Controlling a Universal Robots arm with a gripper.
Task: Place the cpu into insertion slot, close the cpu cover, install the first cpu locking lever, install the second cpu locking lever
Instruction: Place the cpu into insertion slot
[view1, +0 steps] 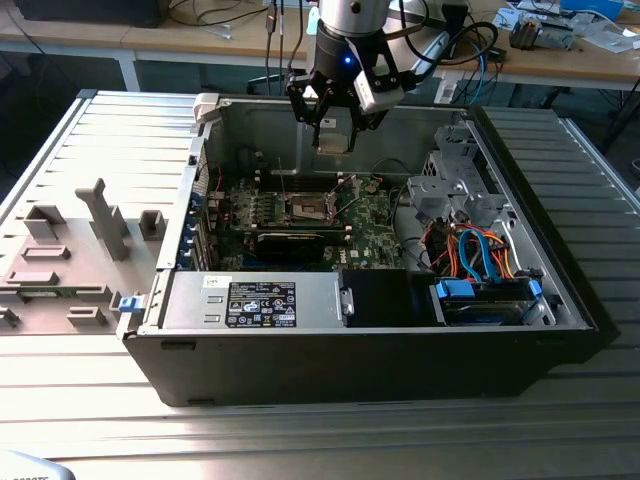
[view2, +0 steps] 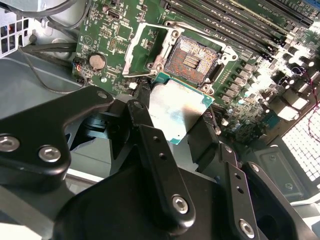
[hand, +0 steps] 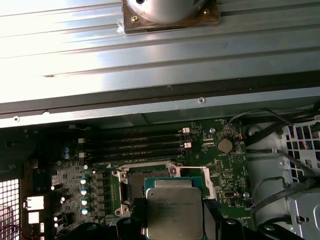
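My gripper (view1: 333, 135) hangs inside the open computer case, above the green motherboard (view1: 365, 225). It is shut on the cpu (view2: 177, 107), a flat square chip with a silvery top, gripped by two opposite edges between the black fingers (view2: 145, 107). The cpu (hand: 174, 210) floats high above the insertion slot (view2: 192, 57) and apart from it. The slot's dark pin field lies bare inside its shiny rim. The cpu cover (view2: 131, 52), a thin metal frame with a square window, is swung open beside the slot. In the first wrist view the chip hides part of the slot (hand: 137, 181).
Long black memory slots (hand: 135, 142) run along one side of the socket, and a coin battery (view2: 96, 61) sits near the cover. The case holds a power supply (view1: 255, 300) in front and a drive cage with blue and orange cables (view1: 480, 250). Grey fixtures (view1: 90, 230) stand at the exterior view's left.
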